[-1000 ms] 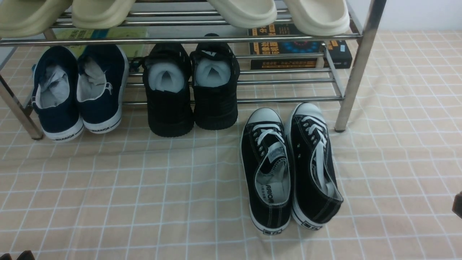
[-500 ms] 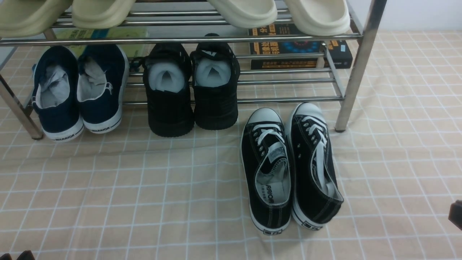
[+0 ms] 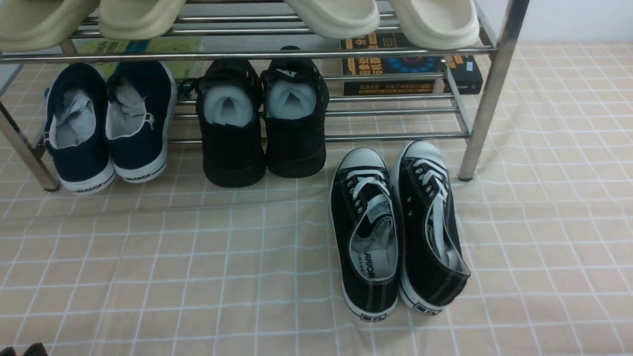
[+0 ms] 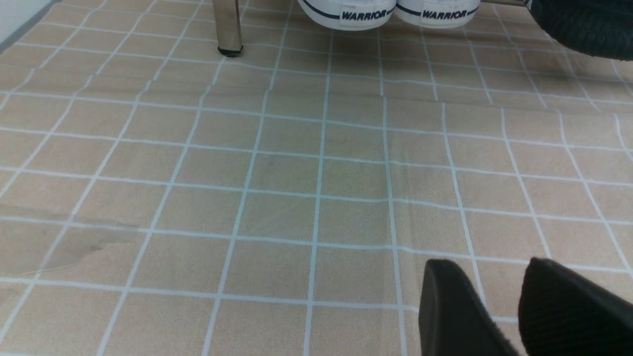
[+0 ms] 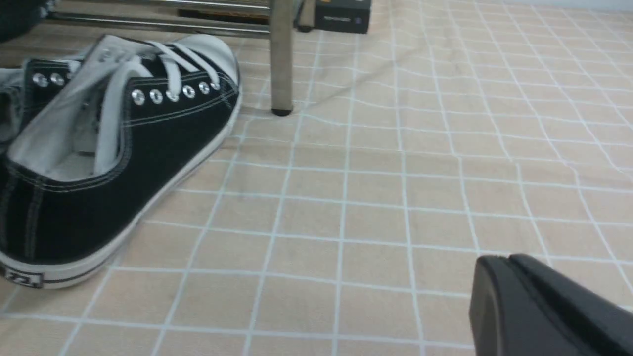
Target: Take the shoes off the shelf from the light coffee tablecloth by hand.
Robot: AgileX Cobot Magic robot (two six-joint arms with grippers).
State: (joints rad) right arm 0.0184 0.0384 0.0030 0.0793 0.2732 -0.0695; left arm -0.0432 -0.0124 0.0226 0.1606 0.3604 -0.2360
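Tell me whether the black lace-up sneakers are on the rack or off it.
Off: the shoes lie on the tablecloth before the shelf.

setting: staged home shoe corner | cues: shelf (image 3: 277,54) (chrome), checked tablecloth (image 3: 198,247)

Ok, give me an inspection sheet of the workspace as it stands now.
Surface: tablecloth, beige with white grid, some creases.
Job's things: black lace-up shoes side by side on the cloth in front of the shelf, toes toward it, off its bars.
Clutter: navy slip-ons and black mesh sneakers on the lower tier; pale slippers on the upper tier; books behind.
Grippers: left gripper low over bare cloth, fingers slightly apart, holding nothing; right gripper beside the shoes, shut and holding nothing.
Cables: nothing seen.
Surroundings: pale wall behind.
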